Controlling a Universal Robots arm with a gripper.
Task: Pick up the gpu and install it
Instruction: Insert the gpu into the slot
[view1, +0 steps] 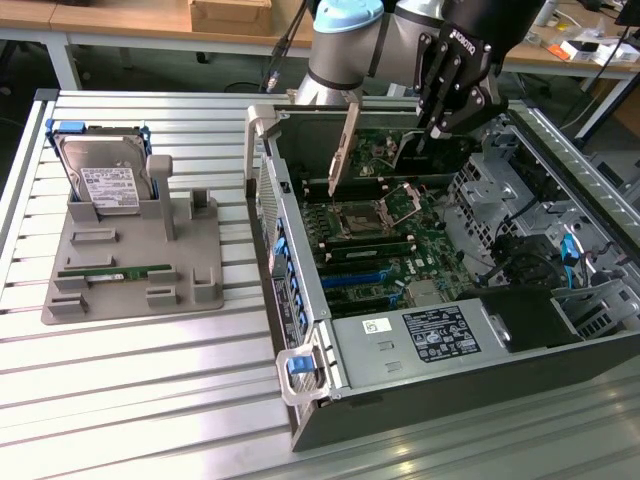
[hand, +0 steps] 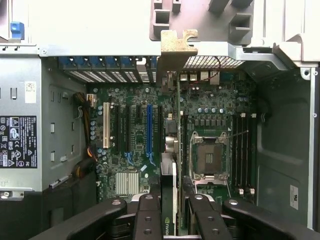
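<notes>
the black end effector (view1: 440, 120) is clamped on the thin dark gpu card (hand: 169, 185) with its silver bracket (view1: 345, 140), edge-down over the green motherboard (view1: 375, 230) in the open case (view1: 300, 300). pickup done; seating it looks unfinished.

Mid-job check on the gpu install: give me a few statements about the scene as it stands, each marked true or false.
1. The end effector grips the gpu over the open computer case. True.
2. The hard drive lies inside the case. False: it stands in the gray fixture, on the exterior view's left.
3. The green memory stick lies on the fixture. True.
4. A side panel covers the case. False: it is open, and the motherboard is exposed.
</notes>
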